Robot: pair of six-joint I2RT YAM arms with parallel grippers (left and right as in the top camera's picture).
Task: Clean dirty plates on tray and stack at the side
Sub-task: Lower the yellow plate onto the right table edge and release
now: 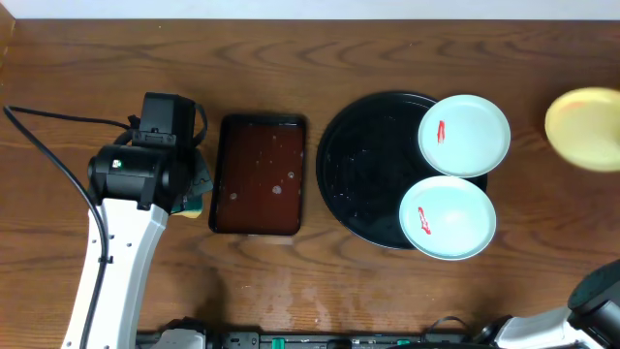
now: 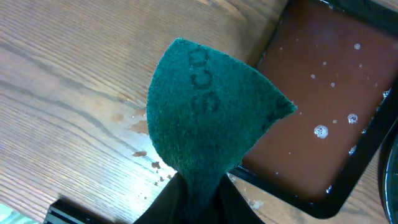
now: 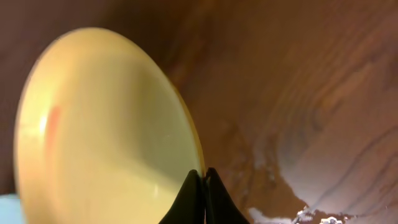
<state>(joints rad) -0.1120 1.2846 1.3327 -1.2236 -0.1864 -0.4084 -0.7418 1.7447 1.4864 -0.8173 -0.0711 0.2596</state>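
The left fingers (image 2: 194, 202) pinch a green scouring pad (image 2: 208, 112), held over the bench (image 1: 97, 58) just left of the brown rectangular tray (image 1: 258, 174). That tray holds liquid with bubbles. There are wet spots on the wood under the pad.

The black round tray (image 1: 354, 165) sits right of the brown one, near but apart. Two mint-white plates lie on it, the far plate (image 1: 464, 135) and the near plate (image 1: 448, 217). Both overhang the tray's right rim, each has a red smear, and their edges almost touch.

The yellow plate (image 1: 584, 128) is off the tray, well to the right and blurred from overhead. The right fingers (image 3: 200, 190) are pressed together on its rim. The plate is tilted in the wrist view, with a faint reddish streak on its face. The right arm (image 1: 596, 301) shows only at the lower right corner.
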